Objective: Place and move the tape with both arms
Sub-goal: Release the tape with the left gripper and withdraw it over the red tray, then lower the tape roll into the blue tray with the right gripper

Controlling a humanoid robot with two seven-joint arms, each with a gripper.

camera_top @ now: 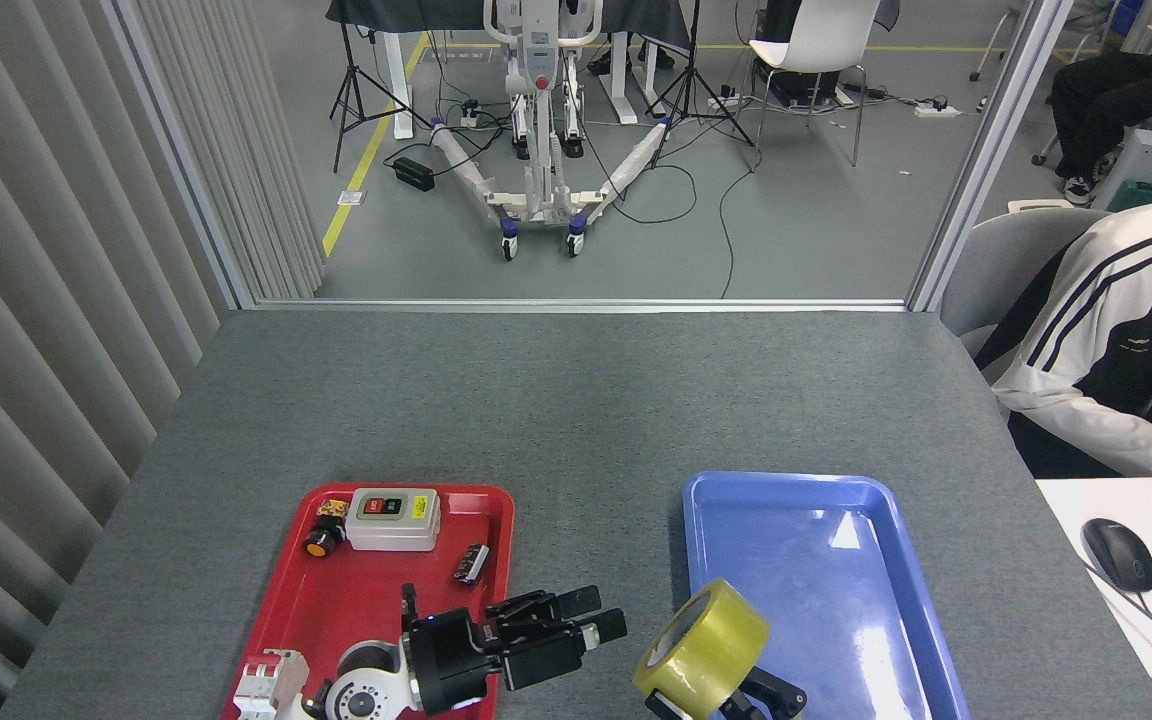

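The tape (704, 650), a yellow roll with a white core, hangs tilted over the near left corner of the blue tray (836, 500). My right gripper (726, 703) comes up from the bottom edge and is shut on the roll's lower rim; most of it is hidden beneath the roll. My left gripper (591, 615) is open, its black fingers spread, over the right edge of the red tray (336, 600). It is apart from the tape, a little to its left.
The red tray holds a grey switch box (393, 518), a yellow push button (319, 540), a small black part (471, 563) and a white breaker (261, 680). A seated person's sleeve (1096, 350) is at the table's right. A mouse (1119, 553) lies on a white desk.
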